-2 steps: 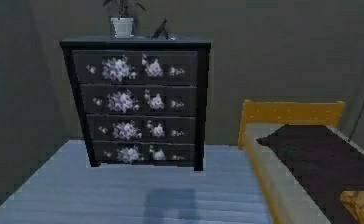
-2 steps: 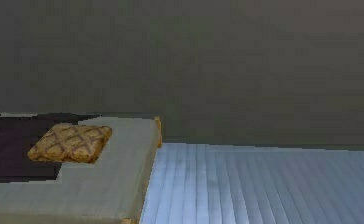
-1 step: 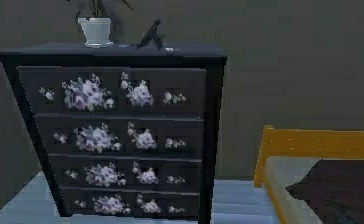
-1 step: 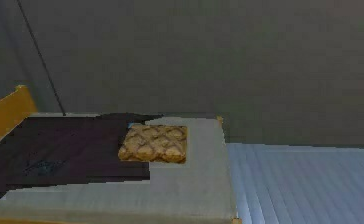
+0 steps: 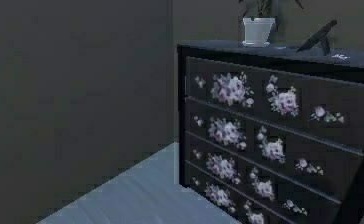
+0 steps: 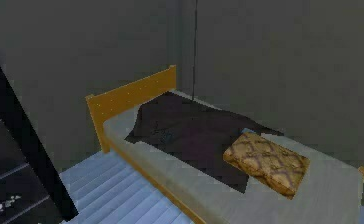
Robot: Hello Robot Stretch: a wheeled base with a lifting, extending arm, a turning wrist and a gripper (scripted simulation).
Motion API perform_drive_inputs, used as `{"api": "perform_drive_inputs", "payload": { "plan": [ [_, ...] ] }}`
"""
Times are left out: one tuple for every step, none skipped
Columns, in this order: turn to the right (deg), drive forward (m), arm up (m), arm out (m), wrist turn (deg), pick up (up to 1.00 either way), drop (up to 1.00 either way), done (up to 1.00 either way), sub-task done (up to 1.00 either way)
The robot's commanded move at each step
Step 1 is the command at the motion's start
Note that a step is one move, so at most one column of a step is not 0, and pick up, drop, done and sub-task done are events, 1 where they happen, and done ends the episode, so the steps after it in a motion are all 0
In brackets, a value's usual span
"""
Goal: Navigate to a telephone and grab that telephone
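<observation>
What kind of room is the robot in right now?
Most likely a bedroom. There is a wooden-framed bed with a dark blanket and a patterned pillow. Nearby stands a dark chest of drawers painted with flowers, with a potted plant on top.

Dark walls (image 5: 80,80) enclose a floral-fronted dresser (image 5: 270,130) and a wooden bed (image 6: 130,90) on pale blue floor (image 5: 130,195).

Floral dresser (image 5: 280,120) carrying white plant pot (image 5: 258,31), dark angled object (image 5: 318,38); bed (image 6: 130,100) bearing dark blanket (image 6: 190,130), patterned pillow (image 6: 267,162).
</observation>
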Motion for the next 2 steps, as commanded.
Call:
{"api": "perform_drive_inputs", "payload": {
  "plan": [
    [-3.0,0.0,0.0,0.0,0.0,0.0,0.0,0.0,0.0],
    [45.0,0.0,0.0,0.0,0.0,0.0,0.0,0.0,0.0]
  ]
}}
